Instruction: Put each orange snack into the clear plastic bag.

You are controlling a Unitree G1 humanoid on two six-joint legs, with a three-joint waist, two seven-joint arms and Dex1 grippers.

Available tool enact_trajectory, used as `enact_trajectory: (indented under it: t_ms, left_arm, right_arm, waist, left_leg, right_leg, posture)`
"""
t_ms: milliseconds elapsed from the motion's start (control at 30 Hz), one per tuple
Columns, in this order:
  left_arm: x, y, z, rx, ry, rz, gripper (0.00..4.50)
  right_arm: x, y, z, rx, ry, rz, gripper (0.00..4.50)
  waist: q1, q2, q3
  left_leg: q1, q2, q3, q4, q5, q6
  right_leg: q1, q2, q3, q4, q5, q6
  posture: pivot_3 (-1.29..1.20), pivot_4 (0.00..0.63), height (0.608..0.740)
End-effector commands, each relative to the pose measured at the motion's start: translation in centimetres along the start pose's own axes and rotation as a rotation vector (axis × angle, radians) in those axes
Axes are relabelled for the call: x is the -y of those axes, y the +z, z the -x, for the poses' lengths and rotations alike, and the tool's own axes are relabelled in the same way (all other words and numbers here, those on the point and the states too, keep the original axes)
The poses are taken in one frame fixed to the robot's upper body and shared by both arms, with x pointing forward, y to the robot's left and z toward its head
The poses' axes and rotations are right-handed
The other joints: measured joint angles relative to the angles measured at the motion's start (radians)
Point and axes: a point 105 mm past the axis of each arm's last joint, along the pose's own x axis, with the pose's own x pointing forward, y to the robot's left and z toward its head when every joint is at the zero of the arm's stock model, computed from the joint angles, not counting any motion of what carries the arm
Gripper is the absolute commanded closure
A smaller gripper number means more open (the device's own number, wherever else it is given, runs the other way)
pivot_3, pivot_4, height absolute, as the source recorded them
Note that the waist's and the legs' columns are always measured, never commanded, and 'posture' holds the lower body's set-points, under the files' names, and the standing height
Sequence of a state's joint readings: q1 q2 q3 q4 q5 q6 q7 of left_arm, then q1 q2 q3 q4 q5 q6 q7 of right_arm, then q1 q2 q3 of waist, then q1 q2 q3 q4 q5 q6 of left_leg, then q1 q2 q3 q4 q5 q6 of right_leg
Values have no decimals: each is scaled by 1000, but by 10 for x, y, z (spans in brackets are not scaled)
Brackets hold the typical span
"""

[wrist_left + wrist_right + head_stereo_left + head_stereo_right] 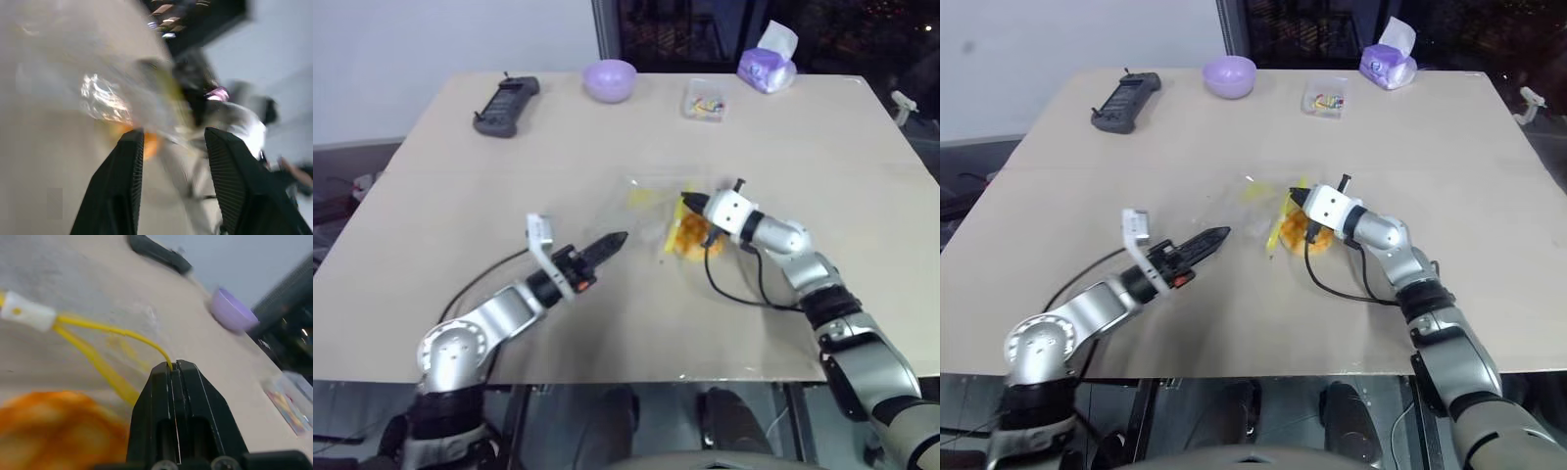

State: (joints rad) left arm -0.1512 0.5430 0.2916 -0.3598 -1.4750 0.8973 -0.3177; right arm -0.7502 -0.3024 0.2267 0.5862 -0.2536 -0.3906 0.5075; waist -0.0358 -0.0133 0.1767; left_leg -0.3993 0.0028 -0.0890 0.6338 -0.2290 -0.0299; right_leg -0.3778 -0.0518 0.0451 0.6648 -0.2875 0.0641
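Note:
The clear plastic bag [644, 196] lies crumpled at the middle of the table. My right gripper [686, 200] is shut on the yellow strip [105, 330] along its mouth, holding that edge up. The orange snack [691, 235] sits just below this gripper, against the bag's mouth, and the plastic seems to cover part of it. To the bag's left my left gripper [619, 238] points at it from a short way off. Its fingers [120, 181] are open with nothing between them.
Along the table's far edge are a black handset [506, 105], a lilac bowl [609, 78], a small clear box with colourful bits [704, 100] and a purple tissue pack [767, 64]. A black cable [744, 289] loops on the table by my right arm.

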Motion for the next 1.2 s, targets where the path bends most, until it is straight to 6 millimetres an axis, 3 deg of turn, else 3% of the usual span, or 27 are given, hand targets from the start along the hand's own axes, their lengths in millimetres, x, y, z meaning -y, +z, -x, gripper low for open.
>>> enact_trajectory:
  t_ms: [33,133,267,333,467,667,1200]
  left_arm:
    - [32,16,-2,-8,-131,-199,2382]
    - [29,24,-13,-27,-79,-328,2382]
    - [4,39,-49,-44,170,-775,2382]
    - [-14,38,-60,-76,306,-1043,2382]
    - [-17,30,-72,-60,324,-1292,2382]
    - [-13,13,-79,-105,273,-1419,2382]
    - [-25,24,-80,-124,385,-1498,2382]
  right_arm:
    - [22,25,-13,32,-104,26,4500]
    - [23,31,-19,11,-132,51,4500]
    - [24,36,-31,-94,-179,160,4500]
    - [27,43,-35,-109,-208,178,4500]
    - [29,49,-41,-140,-244,189,4500]
    - [29,55,-45,-161,-271,199,4500]
    - [23,66,-51,-121,-268,192,4500]
  waist:
    - [-2,0,0]
    - [-2,0,0]
    - [4,-1,1]
    - [1,-1,1]
    - [-6,-1,1]
    - [-7,-1,1]
    - [-7,-1,1]
  left_leg:
    - [0,0,0,0,0,0]
    - [0,0,0,0,0,0]
    - [0,-1,-1,0,0,0]
    - [0,-1,0,0,0,0]
    - [-1,0,2,-4,0,0]
    - [-20,0,5,0,0,0]
    - [-18,0,6,3,1,0]
  right_leg:
    - [0,0,0,0,0,0]
    - [0,0,0,0,0,0]
    - [0,0,-1,0,0,0]
    - [0,0,0,0,0,0]
    - [-4,1,2,0,0,0]
    - [-27,1,7,9,0,0]
    - [-27,1,8,16,0,0]
  posture:
    - [0,150,740]
    - [0,150,740]
    - [0,150,740]
    - [0,150,740]
    - [0,150,740]
    - [0,150,740]
    - [0,150,740]
